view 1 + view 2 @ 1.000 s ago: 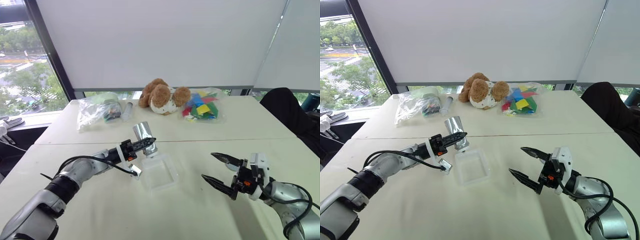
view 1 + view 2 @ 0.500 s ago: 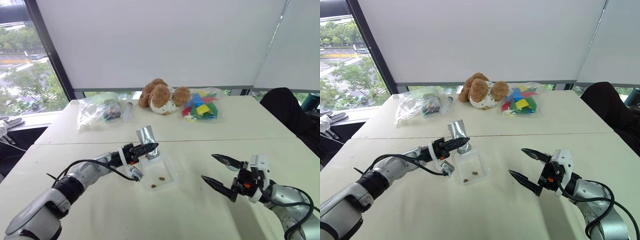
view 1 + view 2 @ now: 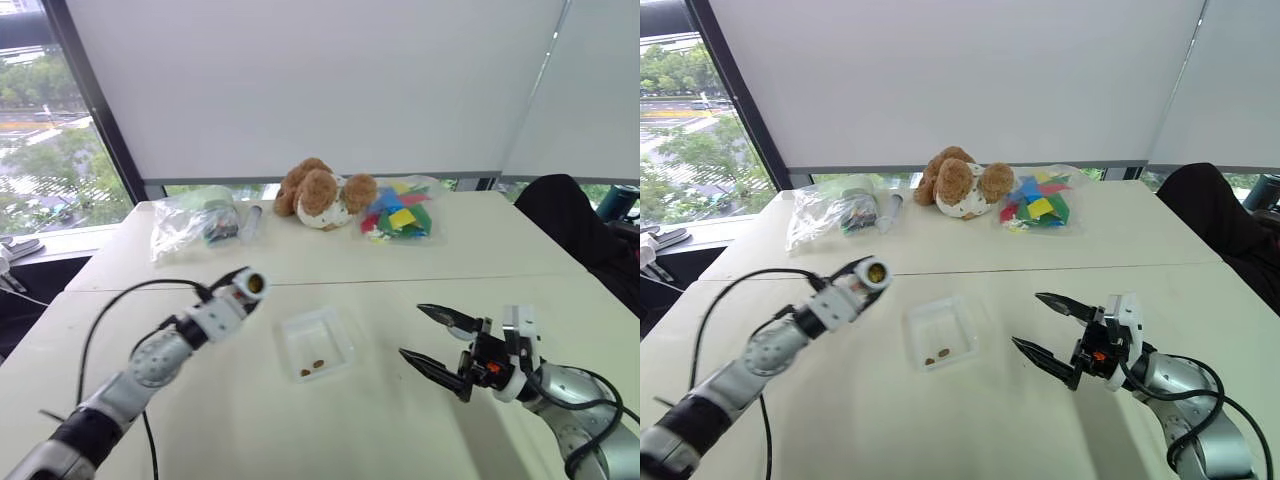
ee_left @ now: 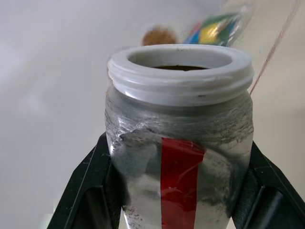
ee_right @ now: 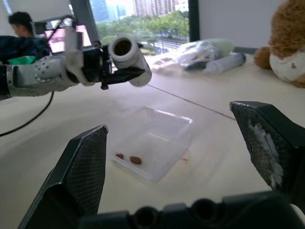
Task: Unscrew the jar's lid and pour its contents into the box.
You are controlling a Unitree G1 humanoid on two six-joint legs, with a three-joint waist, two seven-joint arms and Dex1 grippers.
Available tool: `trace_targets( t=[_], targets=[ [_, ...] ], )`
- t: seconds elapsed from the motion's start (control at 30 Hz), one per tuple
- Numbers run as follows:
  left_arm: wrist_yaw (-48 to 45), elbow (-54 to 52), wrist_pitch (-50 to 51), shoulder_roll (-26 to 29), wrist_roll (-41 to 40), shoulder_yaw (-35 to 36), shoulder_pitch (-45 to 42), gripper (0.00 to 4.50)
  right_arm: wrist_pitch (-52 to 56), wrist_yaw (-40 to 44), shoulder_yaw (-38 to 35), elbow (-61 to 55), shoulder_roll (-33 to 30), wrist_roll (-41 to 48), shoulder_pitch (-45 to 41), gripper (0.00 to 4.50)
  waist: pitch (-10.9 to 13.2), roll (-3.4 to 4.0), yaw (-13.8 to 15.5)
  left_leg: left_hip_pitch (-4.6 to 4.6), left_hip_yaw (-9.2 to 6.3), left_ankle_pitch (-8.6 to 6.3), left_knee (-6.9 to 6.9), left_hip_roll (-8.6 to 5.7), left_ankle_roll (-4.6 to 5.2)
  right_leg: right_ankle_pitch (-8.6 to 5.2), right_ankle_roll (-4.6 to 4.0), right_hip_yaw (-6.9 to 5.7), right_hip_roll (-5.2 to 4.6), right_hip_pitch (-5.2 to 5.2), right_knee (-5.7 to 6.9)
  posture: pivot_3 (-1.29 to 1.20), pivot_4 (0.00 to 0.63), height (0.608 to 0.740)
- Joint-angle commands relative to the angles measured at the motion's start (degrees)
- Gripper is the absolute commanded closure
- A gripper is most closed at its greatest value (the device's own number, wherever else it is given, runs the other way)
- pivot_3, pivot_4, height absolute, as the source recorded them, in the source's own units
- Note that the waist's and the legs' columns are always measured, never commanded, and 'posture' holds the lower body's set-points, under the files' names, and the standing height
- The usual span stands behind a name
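No readable text, brand, number or sign was found anywhere. A plain red stripe without lettering was seen on the jar [image 4: 180, 183]. The coloured pieces in the bag [image 3: 402, 214] were too small for any print to be made out.

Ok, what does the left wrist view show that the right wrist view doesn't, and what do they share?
Left wrist view alone: the jar's red label stripe close up, with black fingers pressed against both of its sides.

Right wrist view alone: the box with two brown pellets in it, a clear tube by the bags, and the right gripper open.

Both: the jar with its lid off, held by the left gripper, and the teddy bear.
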Motion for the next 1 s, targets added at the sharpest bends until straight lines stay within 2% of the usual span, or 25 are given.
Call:
trace_targets(
  t=[0.03,0.13,0.3,0.47,0.63,0.8,0.93,0.97,1.0],
  targets=[
    [-6.41,-6.35,15.5,-0.51,-17.84,11.89,5.77,2.39,-3.46,2.89,0.88,-0.82,1.37,1.23,-2.07,0.01,0.0,0.0,-0.16,0.01,0.0,0.0,0.01,0.0,0.0,0.0,0.0,0.0,0.0,0.01,0.0,0.0,0.15,0.74],
    [-8.14,-6.18,23.64,-2.88,-26.42,21.46,9.71,2.39,-5.87,4.19,1.51,-0.2,2.95,1.25,-3.37,0.01,0.0,0.0,-0.16,0.02,-0.02,0.0,0.02,0.0,0.01,0.0,0.0,0.0,0.03,0.01,0.02,0.0,0.15,0.74],
    [-7.7,3.11,19.8,-7.31,-26.44,36.05,13.3,2.39,-8.59,7.25,2.54,0.81,3.88,1.09,-3.79,0.01,-0.04,-0.06,-0.03,0.02,-0.02,-0.01,0.08,-0.02,0.0,0.0,0.0,-0.01,0.04,0.03,0.02,0.0,0.15,0.74],
    [-9.41,8.4,17.25,-11.52,-23.32,40.54,13.34,2.39,-8.11,9.61,3.34,1.28,3.2,2.0,-4.36,0.01,-0.07,-0.1,0.82,0.02,-0.04,-0.01,0.21,-0.04,0.0,0.0,0.0,-0.03,0.02,0.13,-0.01,0.0,0.15,0.74],
    [-10.13,11.24,14.72,-13.91,-18.59,40.75,12.95,2.39,-6.98,10.39,3.68,1.55,2.54,1.53,-4.63,0.01,-0.16,-0.17,1.33,0.02,-0.03,-0.03,0.33,-0.04,0.01,0.01,-0.01,-0.02,0.02,0.19,-0.01,0.0,0.15,0.74],
    [-11.78,11.16,14.96,-15.43,-17.84,41.91,12.87,2.39,-6.67,9.91,3.52,1.46,2.5,1.1,-4.38,0.01,-0.18,-0.15,1.32,0.02,-0.02,-0.03,0.33,-0.03,0.0,0.0,-0.02,-0.01,0.02,0.18,-0.01,0.0,0.15,0.74],
    [-13.04,9.95,15.89,-15.67,-17.53,42.76,13.84,0.41,-6.08,9.36,3.03,0.72,1.95,1.0,-3.69,0.0,-0.18,-0.15,1.28,0.02,-0.01,-0.04,0.33,-0.03,0.01,0.0,-0.02,-0.01,0.01,0.18,-0.02,0.0,0.15,0.74],
    [-13.24,9.75,16.04,-15.67,-17.37,42.9,14.01,0.05,-5.96,9.28,2.94,0.57,1.86,1.0,-3.57,0.0,-0.19,-0.16,1.27,0.02,-0.01,-0.05,0.33,-0.03,0.02,0.0,-0.02,-0.01,0.01,0.17,-0.02,0.0,0.15,0.74],
    [-13.76,8.95,16.56,-15.56,-17.58,43.19,14.66,0.05,-5.6,9.16,2.33,0.22,1.28,1.16,-3.01,0.0,-0.19,-0.16,1.27,0.01,-0.02,-0.05,0.33,-0.02,0.02,0.0,-0.02,-0.01,0.02,0.17,-0.02,0.0,0.15,0.74]
  ],
)
